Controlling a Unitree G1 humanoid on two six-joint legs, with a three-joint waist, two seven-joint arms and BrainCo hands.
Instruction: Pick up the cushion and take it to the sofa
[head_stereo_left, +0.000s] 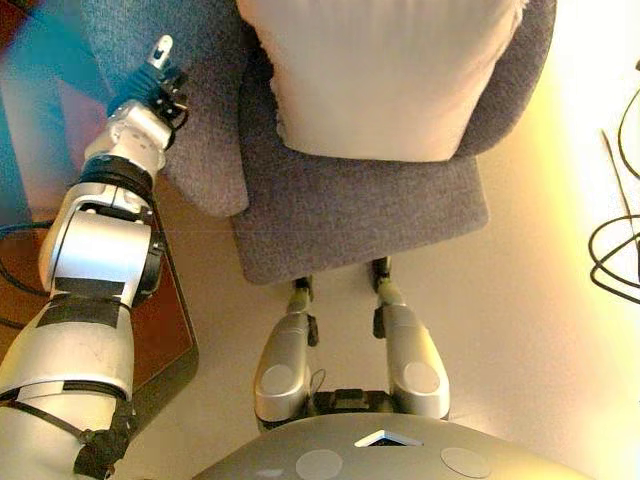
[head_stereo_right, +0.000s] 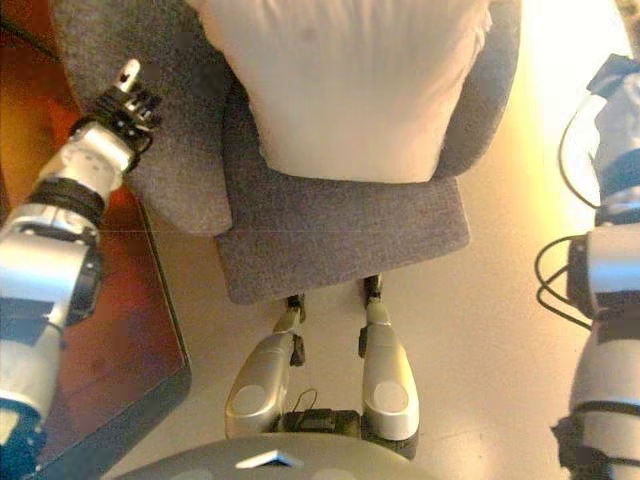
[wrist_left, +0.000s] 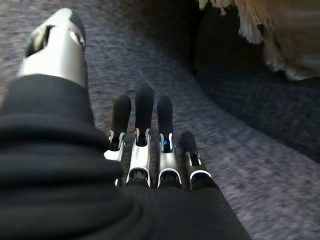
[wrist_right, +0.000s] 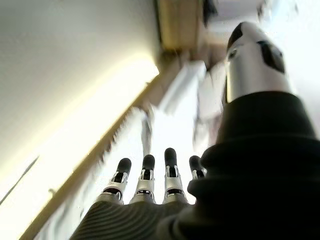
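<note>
- Cushion (head_stereo_left: 385, 75), pale cream and plump, lay on the seat of the grey sofa (head_stereo_left: 360, 215), leaning against its back and filling most of the space between the two armrests.
- Grey upholstery of the seat showed bare in front of the cushion, nearer the robot.
- Left hand (head_stereo_left: 158, 85) hovered over the sofa's left armrest, just beside the cushion and apart from it; in the left wrist view its fingers (wrist_left: 150, 125) were straight and side by side, thumb apart, holding nothing.
- Right hand (wrist_right: 150, 185) showed in its own wrist view and at the right edge of the right eye view, fingers straight and empty, pointing at a bright wall and floor, well apart from the sofa.
- A dark-edged reddish-brown table (head_stereo_right: 110, 340) stood close against the sofa's left side, under the left arm.
- Pale floor (head_stereo_left: 520, 330) lay on the right side.
</note>
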